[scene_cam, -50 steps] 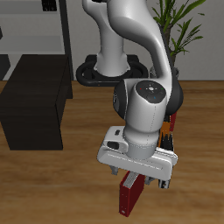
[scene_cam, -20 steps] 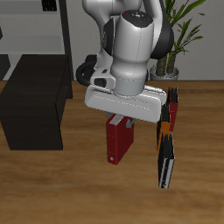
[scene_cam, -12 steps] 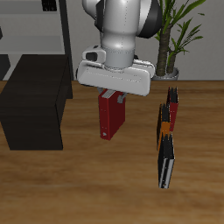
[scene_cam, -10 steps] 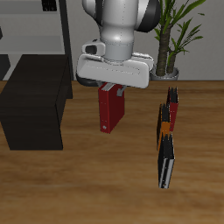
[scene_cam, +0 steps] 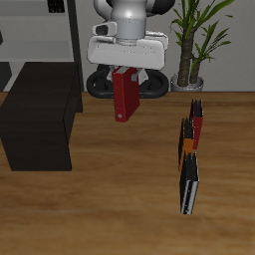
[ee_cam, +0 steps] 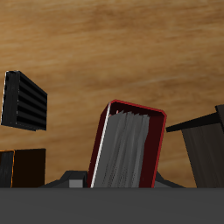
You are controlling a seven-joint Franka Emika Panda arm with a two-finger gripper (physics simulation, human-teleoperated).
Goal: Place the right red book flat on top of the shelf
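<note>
Exterior view: right red book (scene_cam: 124, 94) hangs clamped beneath hand (scene_cam: 126, 70).

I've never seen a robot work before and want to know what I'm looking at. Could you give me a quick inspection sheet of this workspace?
Surface: wooden table.
Job's things: right red book hanging upright in the air; shelf with nothing on its top.
Clutter: row of books standing on the table.
Grippers: gripper shut on the book's upper end.
Cables: nothing seen.
Surroundings: potted plant and grey rack at the back.
</note>
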